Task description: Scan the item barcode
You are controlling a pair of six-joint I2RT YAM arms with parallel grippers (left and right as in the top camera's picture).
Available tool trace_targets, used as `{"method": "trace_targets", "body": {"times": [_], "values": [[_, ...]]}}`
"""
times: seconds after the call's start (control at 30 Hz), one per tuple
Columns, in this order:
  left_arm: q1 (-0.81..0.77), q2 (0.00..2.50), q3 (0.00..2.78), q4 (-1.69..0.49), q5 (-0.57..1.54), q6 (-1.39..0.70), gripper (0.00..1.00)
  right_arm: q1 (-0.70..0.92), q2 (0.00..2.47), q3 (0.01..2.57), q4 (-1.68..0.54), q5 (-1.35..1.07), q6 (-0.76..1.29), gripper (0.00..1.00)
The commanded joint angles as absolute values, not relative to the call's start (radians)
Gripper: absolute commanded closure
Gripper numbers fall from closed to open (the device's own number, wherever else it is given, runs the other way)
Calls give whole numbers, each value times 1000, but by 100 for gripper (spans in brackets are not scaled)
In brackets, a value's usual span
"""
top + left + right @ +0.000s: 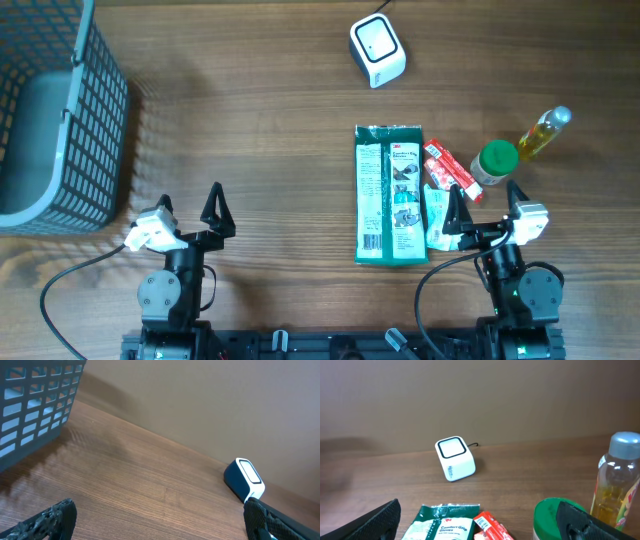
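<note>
The white barcode scanner stands at the back of the table, its window facing up; it also shows as the scanner and the scanner in the wrist views. A green glove package lies flat in front of it, with a red packet, a green-lidded container and a bottle of yellow liquid to its right. My right gripper is open just before these items, holding nothing. My left gripper is open over bare wood at the near left.
A blue-grey plastic basket fills the far left corner. A small white packet lies by the right gripper's left finger. In the right wrist view the glove package, red packet, green lid and bottle sit close ahead.
</note>
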State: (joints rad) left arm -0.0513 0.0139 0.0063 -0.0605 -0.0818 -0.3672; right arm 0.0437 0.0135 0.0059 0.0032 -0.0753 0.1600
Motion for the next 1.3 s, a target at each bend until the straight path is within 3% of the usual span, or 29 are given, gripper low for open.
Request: {"method": "trace_targets", "body": {"times": [0.0,0.63,0.87,1.27], "values": [[-47,7,6,-64,-99,-347,0,38,3,5,3,-52,190,0],[-47,7,6,-53,-229,-344,0,38,3,5,3,-52,190,0],[-47,7,6,-57,-147,-159,0,38,3,5,3,-52,190,0],[-47,7,6,-72,-25,-101,0,38,3,5,3,-52,190,0]]}}
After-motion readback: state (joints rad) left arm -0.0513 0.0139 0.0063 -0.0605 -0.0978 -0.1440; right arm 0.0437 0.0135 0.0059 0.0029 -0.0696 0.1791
